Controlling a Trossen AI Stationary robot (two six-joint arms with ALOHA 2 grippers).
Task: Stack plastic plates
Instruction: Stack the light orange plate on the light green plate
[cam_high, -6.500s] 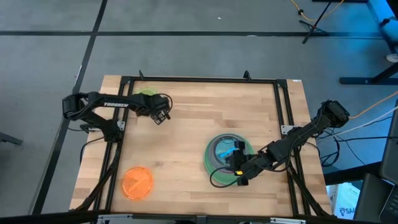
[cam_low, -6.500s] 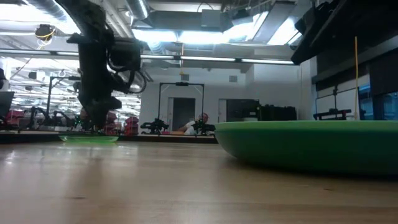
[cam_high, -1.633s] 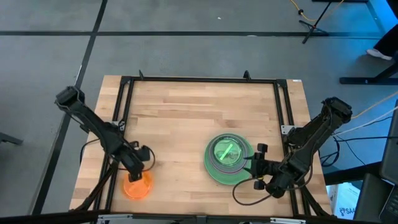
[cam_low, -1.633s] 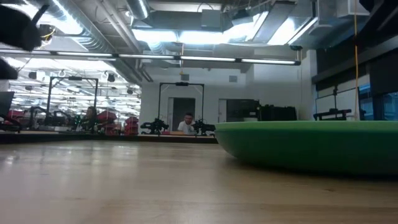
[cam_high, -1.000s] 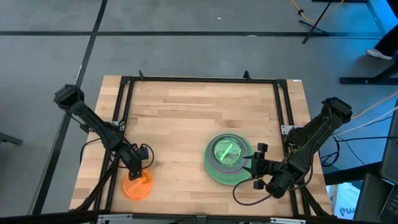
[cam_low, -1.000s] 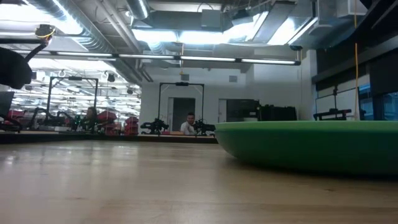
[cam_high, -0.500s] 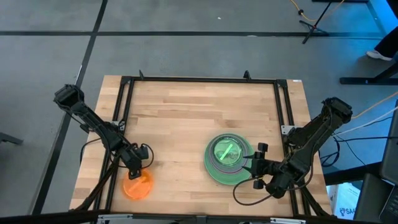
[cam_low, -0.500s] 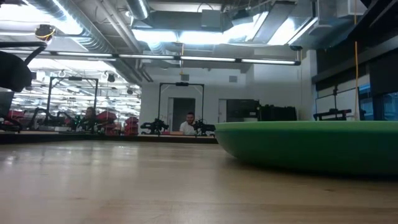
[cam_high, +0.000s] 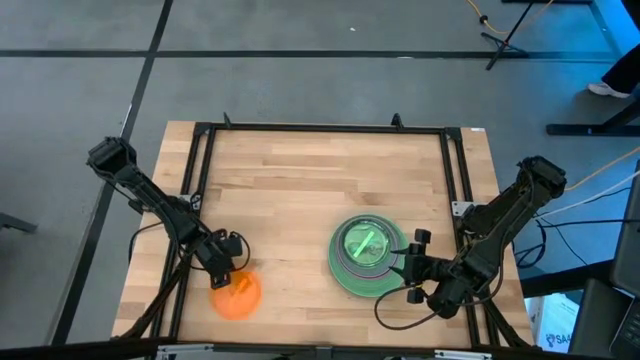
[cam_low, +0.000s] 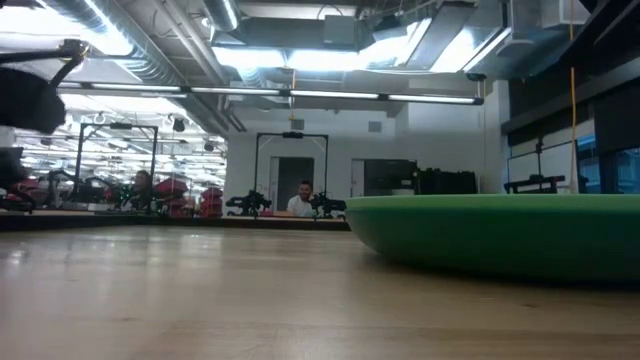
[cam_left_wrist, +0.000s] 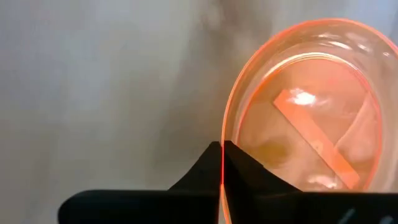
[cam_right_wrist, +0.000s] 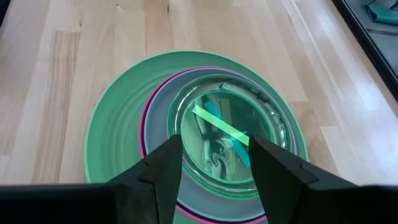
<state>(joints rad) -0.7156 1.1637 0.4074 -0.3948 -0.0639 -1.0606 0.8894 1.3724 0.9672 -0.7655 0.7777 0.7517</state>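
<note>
A small translucent orange plate (cam_high: 238, 294) is at the table's near left, with my left gripper (cam_high: 222, 270) (cam_left_wrist: 222, 148) shut on its rim. The other plastic plates form one stack (cam_high: 365, 255) at the near right: a large green plate (cam_low: 500, 235) at the bottom, then magenta and grey-teal ones, with a translucent lime plate (cam_right_wrist: 227, 140) on top. My right gripper (cam_high: 410, 270) (cam_right_wrist: 214, 168) stands open just to the right of the stack, its fingers pointing toward it and touching nothing. My left gripper pinches the orange plate's rim (cam_left_wrist: 222, 134) between its two fingertips, one finger on the plate's inner side and one on its outer side. The fingers come slanting down from the table's far left. The plate extends away from the fingers, its hollow side in view; I cannot tell whether it is clear of the table.
A black frame (cam_high: 320, 128) runs around the tabletop's far, left and right sides. Bare wood (cam_high: 320, 190) spreads between the orange plate and the stack and across the far half. A person (cam_low: 303, 200) shows in the room beyond.
My left gripper has shut on the orange plate's rim. The plate has shifted a little toward the table's right edge. My right gripper has moved to beside the stack.
</note>
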